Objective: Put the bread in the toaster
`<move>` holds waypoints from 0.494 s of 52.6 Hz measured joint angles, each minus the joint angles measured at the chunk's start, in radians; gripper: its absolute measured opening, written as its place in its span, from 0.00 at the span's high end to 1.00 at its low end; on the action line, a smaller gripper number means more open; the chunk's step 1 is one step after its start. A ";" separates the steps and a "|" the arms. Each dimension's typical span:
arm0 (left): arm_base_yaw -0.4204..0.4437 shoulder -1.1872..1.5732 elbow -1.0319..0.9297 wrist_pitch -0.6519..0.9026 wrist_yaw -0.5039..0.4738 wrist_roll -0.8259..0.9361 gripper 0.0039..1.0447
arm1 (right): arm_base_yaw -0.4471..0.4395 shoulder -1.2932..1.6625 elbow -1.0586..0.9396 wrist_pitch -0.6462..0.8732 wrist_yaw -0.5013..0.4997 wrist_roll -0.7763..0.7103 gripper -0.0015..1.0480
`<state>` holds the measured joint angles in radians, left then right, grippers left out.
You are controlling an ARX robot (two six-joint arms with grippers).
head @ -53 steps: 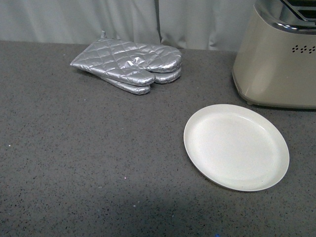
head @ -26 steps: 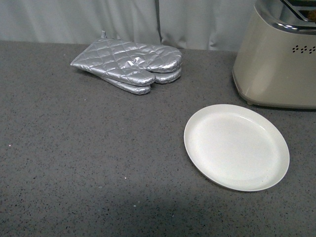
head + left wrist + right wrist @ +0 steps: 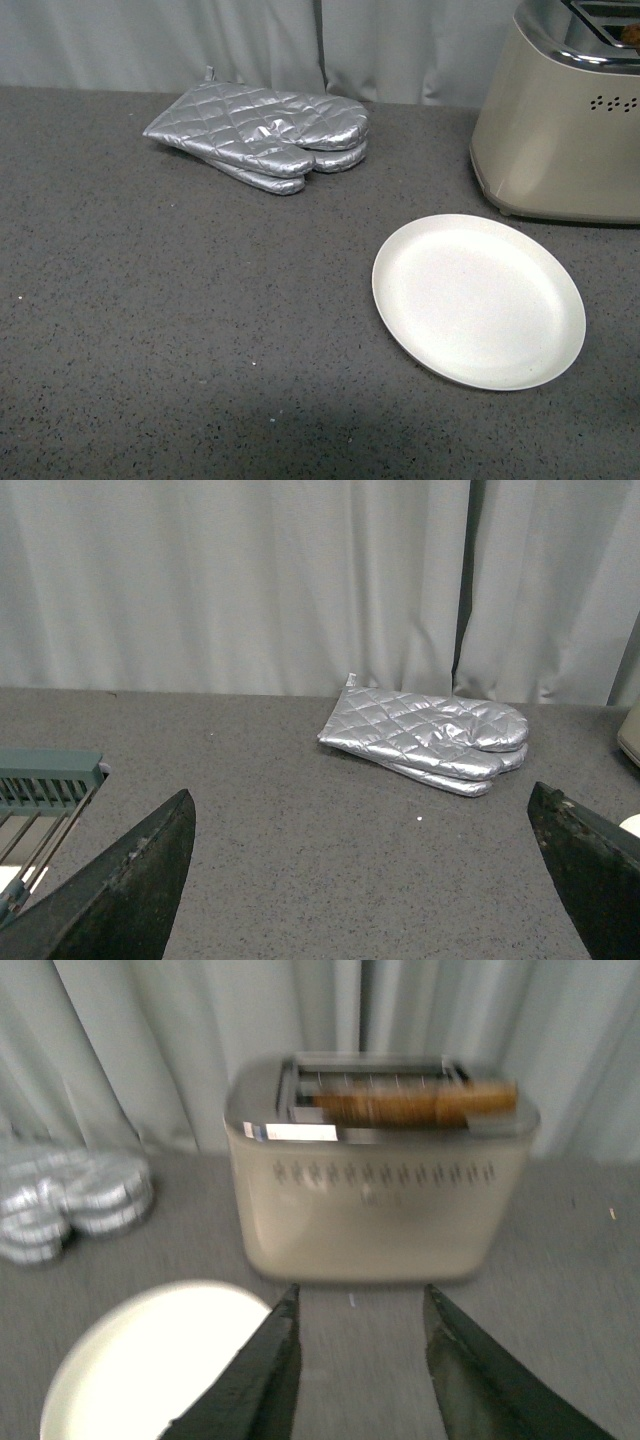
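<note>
The beige toaster (image 3: 560, 130) stands at the far right of the grey counter; it also shows in the blurred right wrist view (image 3: 375, 1210). The bread (image 3: 415, 1108) sits in the toaster's slot, its brown crust edge sticking up; a bit of it shows in the front view (image 3: 631, 33). My right gripper (image 3: 360, 1300) is partly open and empty, in front of the toaster and apart from it. My left gripper (image 3: 362, 810) is open wide and empty above bare counter. Neither gripper shows in the front view.
An empty round white plate (image 3: 478, 298) lies in front of the toaster, also in the right wrist view (image 3: 150, 1360). Silver quilted oven mitts (image 3: 262, 133) lie at the back, also in the left wrist view (image 3: 430, 735). A green rack (image 3: 45, 780) sits at the counter's side. Grey curtain behind.
The front view has shifted slightly, so the things sit a little lower in the picture. Nothing on the counter has moved.
</note>
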<state>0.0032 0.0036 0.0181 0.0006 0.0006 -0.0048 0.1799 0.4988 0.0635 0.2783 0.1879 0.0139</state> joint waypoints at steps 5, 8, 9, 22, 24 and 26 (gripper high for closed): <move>0.000 0.000 0.000 0.000 0.000 0.000 0.06 | -0.098 -0.358 -0.058 -0.251 -0.150 -0.008 0.85; 0.000 0.000 0.000 0.000 0.002 0.000 0.06 | -0.150 -0.456 -0.056 -0.268 -0.178 -0.008 0.93; 0.000 0.000 0.000 0.000 0.001 0.000 0.06 | -0.165 -0.481 -0.056 -0.272 -0.173 -0.008 0.98; 0.000 0.000 0.000 0.000 0.000 0.000 0.06 | -0.177 -0.494 -0.058 -0.278 -0.186 -0.011 0.93; 0.000 0.000 0.000 0.000 0.000 0.000 0.06 | -0.177 -0.494 -0.058 -0.278 -0.186 -0.011 0.85; 0.000 0.000 0.000 0.000 0.000 0.000 0.06 | -0.177 -0.494 -0.058 -0.278 -0.186 -0.011 0.76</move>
<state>0.0032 0.0032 0.0181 0.0006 0.0006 -0.0044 0.0032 0.0051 0.0051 0.0006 0.0017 0.0025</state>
